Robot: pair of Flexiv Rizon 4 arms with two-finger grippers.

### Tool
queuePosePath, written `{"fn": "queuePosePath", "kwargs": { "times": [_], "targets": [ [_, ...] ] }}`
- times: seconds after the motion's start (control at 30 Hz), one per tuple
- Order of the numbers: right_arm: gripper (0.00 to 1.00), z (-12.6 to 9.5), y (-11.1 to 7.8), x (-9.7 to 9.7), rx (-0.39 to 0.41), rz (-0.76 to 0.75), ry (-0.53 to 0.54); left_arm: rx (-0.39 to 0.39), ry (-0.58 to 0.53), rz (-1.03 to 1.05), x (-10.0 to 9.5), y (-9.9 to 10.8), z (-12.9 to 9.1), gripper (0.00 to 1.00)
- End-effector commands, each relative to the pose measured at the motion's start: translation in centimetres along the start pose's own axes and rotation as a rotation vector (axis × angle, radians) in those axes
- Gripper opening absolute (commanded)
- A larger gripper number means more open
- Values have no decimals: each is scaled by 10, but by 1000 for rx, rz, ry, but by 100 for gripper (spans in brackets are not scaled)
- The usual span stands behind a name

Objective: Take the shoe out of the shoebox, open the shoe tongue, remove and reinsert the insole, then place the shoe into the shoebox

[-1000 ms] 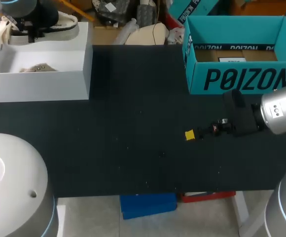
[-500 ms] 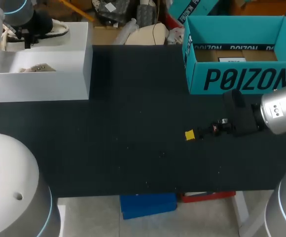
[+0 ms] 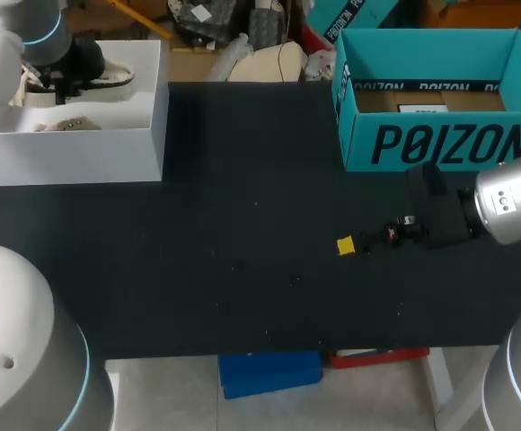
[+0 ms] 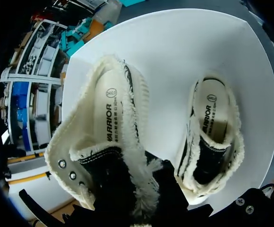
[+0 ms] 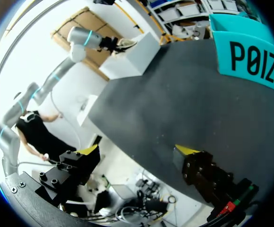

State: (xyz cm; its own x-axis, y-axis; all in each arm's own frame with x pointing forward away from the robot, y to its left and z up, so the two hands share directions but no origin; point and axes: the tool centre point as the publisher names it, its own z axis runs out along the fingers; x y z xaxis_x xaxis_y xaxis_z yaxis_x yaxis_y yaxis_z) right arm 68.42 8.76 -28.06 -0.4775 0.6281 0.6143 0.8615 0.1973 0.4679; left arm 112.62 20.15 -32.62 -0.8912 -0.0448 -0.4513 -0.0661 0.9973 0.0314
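My left gripper [image 3: 66, 70] hangs over the far side of the white shoebox [image 3: 108, 148], shut on a black high-top shoe [image 3: 115, 74] with a cream sole. In the left wrist view that shoe [image 4: 109, 142] fills the space just ahead of the gripper, showing cream fleece lining and its insole. A second matching shoe [image 4: 211, 142] lies inside the shoebox [image 4: 175, 56] below it. My right gripper [image 3: 348, 244] rests low over the black table near the right, wide open; its yellow tips [image 5: 188, 150] have nothing between them.
A teal cardboard box [image 3: 440, 144] stands open at the back right, just beyond my right arm. The black table top [image 3: 242, 206] spreads between the two boxes. The table's front edge lies well nearer to me than the right gripper [image 5: 137, 151].
The left arm has shifted the held shoe a little, first leftward and then down toward the box's front. The right arm has not moved.
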Motion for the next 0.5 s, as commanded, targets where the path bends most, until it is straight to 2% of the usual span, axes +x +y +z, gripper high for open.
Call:
{"fn": "queuePosePath", "kwargs": {
  "times": [0.03, 0.3, 0.5],
  "targets": [
    [100, 1, 1, 0, 1, 2, -2, -6, 15, 5, -6, -5, 24, 0],
    [100, 1, 1, 0, 1, 2, -2, -36, 46, 22, 0, -10, 56, 0],
    [100, 1, 1, 0, 1, 2, -2, -47, 61, 31, 10, -11, 69, 0]
  ]
}}
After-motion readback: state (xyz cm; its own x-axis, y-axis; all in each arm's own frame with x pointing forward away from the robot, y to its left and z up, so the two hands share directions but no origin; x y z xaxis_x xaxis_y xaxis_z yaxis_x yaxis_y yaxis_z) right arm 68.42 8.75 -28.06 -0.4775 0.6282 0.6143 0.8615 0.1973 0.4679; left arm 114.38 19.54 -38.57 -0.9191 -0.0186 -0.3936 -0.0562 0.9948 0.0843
